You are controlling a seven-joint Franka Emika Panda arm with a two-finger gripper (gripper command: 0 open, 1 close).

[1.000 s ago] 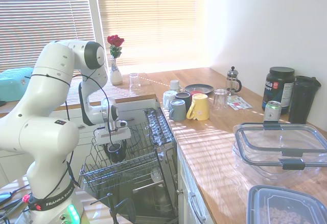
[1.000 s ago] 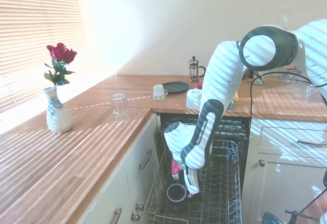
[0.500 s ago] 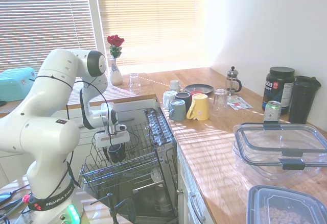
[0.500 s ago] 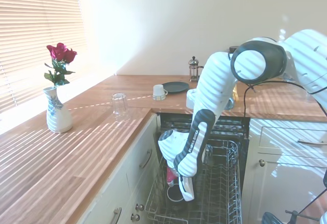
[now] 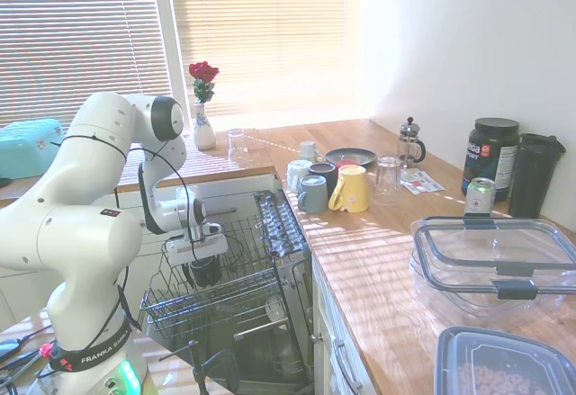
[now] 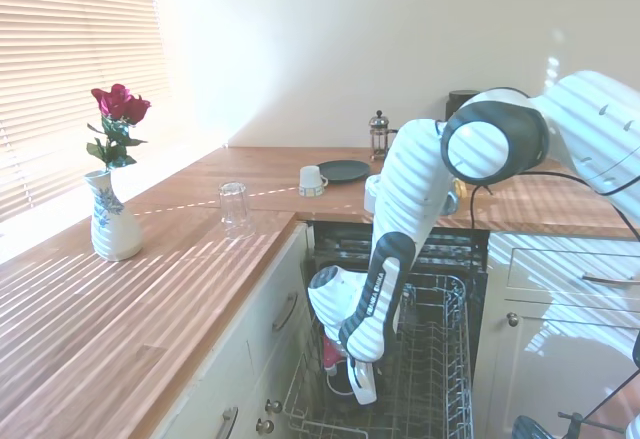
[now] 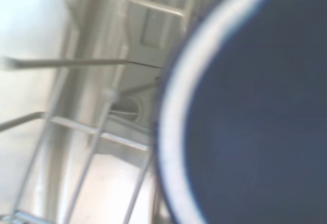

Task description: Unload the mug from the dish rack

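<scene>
The small glossy black mug stands upside down inside the large grey wire dish rack, near its left edge. The white two-finger gripper reaches straight down onto the mug; whether its fingers are spread or clamped cannot be told.

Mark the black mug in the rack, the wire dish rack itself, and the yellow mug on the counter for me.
Small glossy black mug (image 5: 204, 272), first exterior view: its dark side wall below the hand.
Grey metal wire dish rack (image 5: 225, 294), first exterior view: its front wire rim.
Yellow mug (image 5: 353, 188), first exterior view: middle of its body.
</scene>
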